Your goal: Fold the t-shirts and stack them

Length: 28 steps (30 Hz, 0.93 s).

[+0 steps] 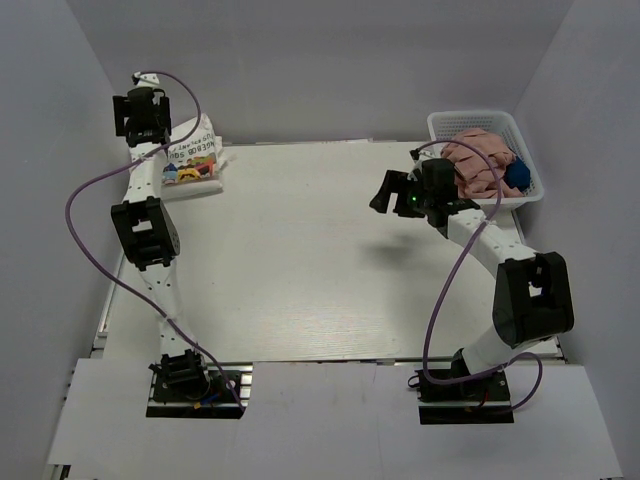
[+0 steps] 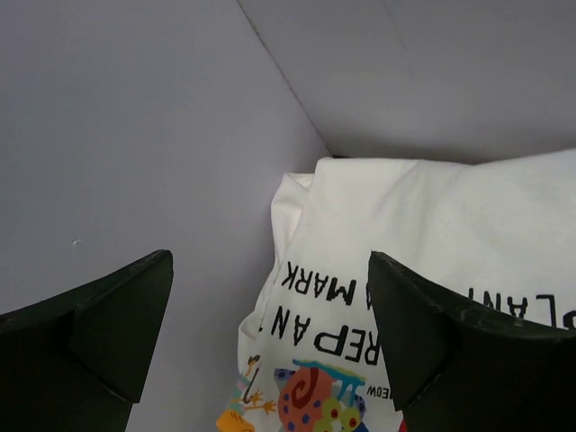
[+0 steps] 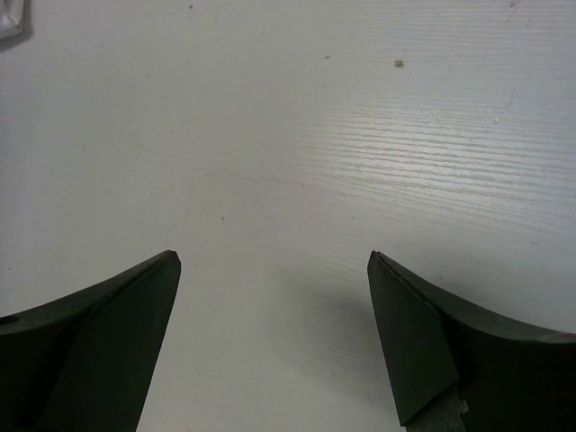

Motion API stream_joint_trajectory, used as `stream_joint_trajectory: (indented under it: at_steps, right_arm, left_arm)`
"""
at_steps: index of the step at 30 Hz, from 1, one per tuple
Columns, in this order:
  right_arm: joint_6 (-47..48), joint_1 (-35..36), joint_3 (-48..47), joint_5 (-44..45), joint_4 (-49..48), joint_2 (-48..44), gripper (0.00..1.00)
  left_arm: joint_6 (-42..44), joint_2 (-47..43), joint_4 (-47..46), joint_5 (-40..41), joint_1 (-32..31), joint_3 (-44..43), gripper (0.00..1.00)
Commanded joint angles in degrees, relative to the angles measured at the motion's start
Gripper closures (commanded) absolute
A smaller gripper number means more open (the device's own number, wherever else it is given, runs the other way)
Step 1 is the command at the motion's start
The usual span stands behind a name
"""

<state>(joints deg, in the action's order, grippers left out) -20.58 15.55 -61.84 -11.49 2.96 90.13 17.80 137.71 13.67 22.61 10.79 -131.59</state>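
A folded white t-shirt bundle [image 1: 192,160] with dark lettering and a colourful print lies at the table's far left corner; it also shows in the left wrist view [image 2: 396,270]. My left gripper [image 1: 140,105] is open and empty, hovering above the bundle's left side by the left wall. A pink t-shirt [image 1: 478,165] and a blue garment [image 1: 517,176] sit crumpled in a white basket [image 1: 480,122] at the far right. My right gripper [image 1: 392,190] is open and empty, above bare table just left of the basket.
Grey walls enclose the table on the left, back and right. A purple cable runs along each arm. The white wood-grain tabletop [image 3: 297,135] fills the right wrist view.
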Motion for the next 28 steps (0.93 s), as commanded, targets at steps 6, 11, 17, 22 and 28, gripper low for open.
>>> stream_joint_trajectory:
  at_steps: [6,11,17,22,28]
  right_arm:
    - [0.80,0.18,0.84,-0.64,-1.73,-5.39,0.10]
    - [0.89,0.27,5.14,-0.03,-1.82,-11.98,0.10]
    - [0.80,0.09,11.03,0.32,-0.86,-20.76,0.10]
    - [-1.56,0.01,19.81,1.64,-1.38,-28.58,0.10]
    - [-3.15,0.01,26.07,2.87,-0.41,-37.12,0.10]
  left_arm:
    - [-9.87,-9.29,3.72,-6.23,-1.64,2.30,0.01]
    - [-20.94,-17.72,13.12,-17.14,-3.57,10.02,0.01]
    - [-32.08,-47.36,3.14,-12.52,-17.43,47.43,0.01]
    - [-42.49,-68.95,-1.28,-16.20,-26.07,75.27,0.01]
    - [-45.31,-72.32,7.33,-11.10,-28.97,76.48,0.01]
